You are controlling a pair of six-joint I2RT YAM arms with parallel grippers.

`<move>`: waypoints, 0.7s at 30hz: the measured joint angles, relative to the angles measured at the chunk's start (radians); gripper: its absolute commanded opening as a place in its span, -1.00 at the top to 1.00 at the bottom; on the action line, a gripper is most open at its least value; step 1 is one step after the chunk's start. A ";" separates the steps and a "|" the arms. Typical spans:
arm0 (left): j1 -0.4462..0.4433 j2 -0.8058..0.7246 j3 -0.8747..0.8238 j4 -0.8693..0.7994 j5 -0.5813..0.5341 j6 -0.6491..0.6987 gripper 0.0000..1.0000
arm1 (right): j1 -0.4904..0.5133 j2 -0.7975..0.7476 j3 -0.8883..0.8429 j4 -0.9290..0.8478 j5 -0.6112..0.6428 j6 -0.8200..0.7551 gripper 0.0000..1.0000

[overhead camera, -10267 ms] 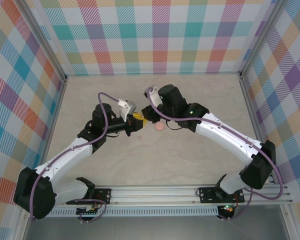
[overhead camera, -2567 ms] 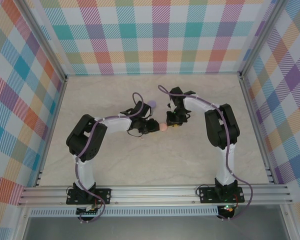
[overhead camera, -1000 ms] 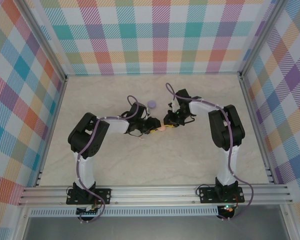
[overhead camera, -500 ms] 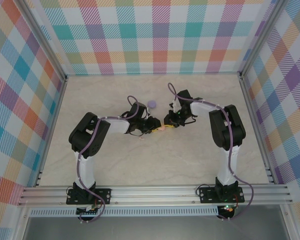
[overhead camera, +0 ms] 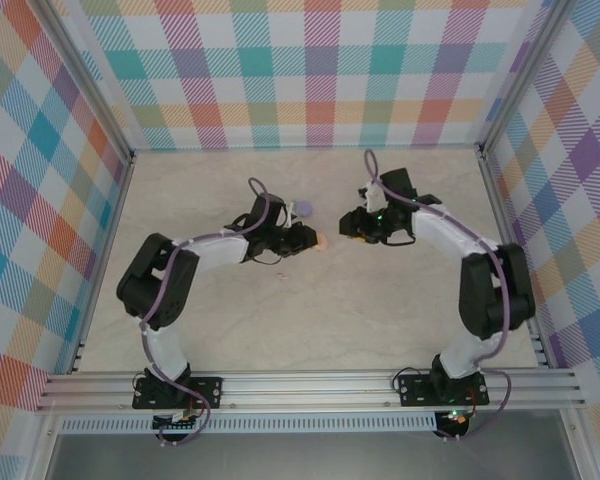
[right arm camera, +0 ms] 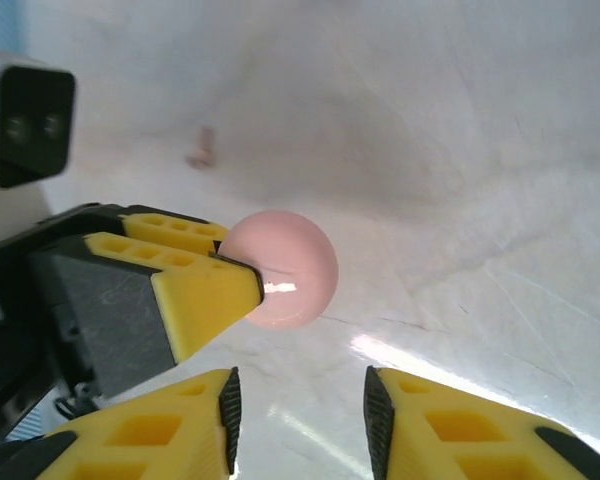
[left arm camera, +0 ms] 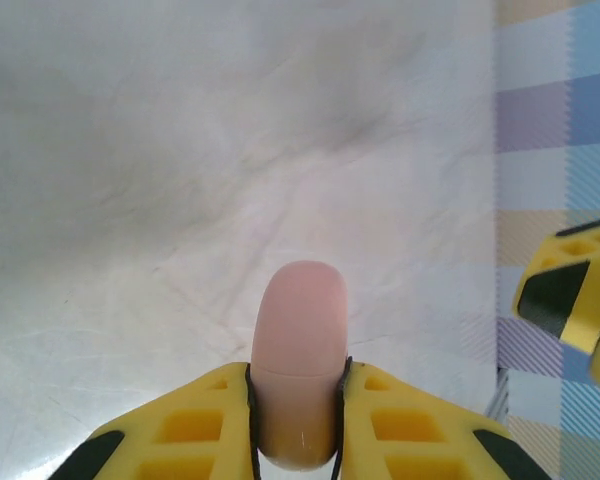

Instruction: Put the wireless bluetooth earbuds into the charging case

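Note:
My left gripper (overhead camera: 308, 240) (left arm camera: 297, 368) is shut on a round pink charging case (overhead camera: 321, 241) (left arm camera: 300, 310), held on edge with its seam showing and its lid closed. In the right wrist view the case (right arm camera: 285, 265) sticks out from the left gripper's yellow fingers (right arm camera: 195, 285). My right gripper (overhead camera: 352, 228) (right arm camera: 300, 392) stands open just to the right of the case, apart from it, with nothing between its fingers. One of its fingers (left arm camera: 570, 300) shows at the right edge of the left wrist view. A tiny pink earbud (overhead camera: 283, 277) (right arm camera: 200, 147) lies loose on the table near the left arm.
A round purple disc (overhead camera: 303, 208) lies just behind the left gripper. The marble-look table (overhead camera: 310, 320) is walled by plaid panels at the back and sides (overhead camera: 310, 80). Both arms reach in toward the middle, wrists low over the table.
The right gripper has opened and drawn back to the right, away from the pink case. The left gripper has come down and closed on the case.

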 measured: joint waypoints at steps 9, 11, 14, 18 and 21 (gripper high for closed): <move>0.040 -0.319 0.000 -0.018 0.106 0.197 0.61 | -0.026 -0.182 -0.002 0.072 -0.242 -0.071 0.07; 0.040 -0.363 0.000 -0.018 0.143 0.233 0.62 | -0.026 -0.208 -0.004 0.090 -0.290 -0.075 0.05; 0.040 -0.405 0.000 -0.017 0.193 0.267 0.61 | -0.026 -0.256 -0.007 0.120 -0.356 -0.075 0.00; 0.040 -0.443 0.000 -0.013 0.247 0.286 0.62 | -0.014 -0.299 -0.007 0.140 -0.425 -0.079 -0.02; 0.040 -0.460 0.000 -0.013 0.279 0.291 0.62 | 0.008 -0.302 -0.003 0.141 -0.454 -0.091 -0.04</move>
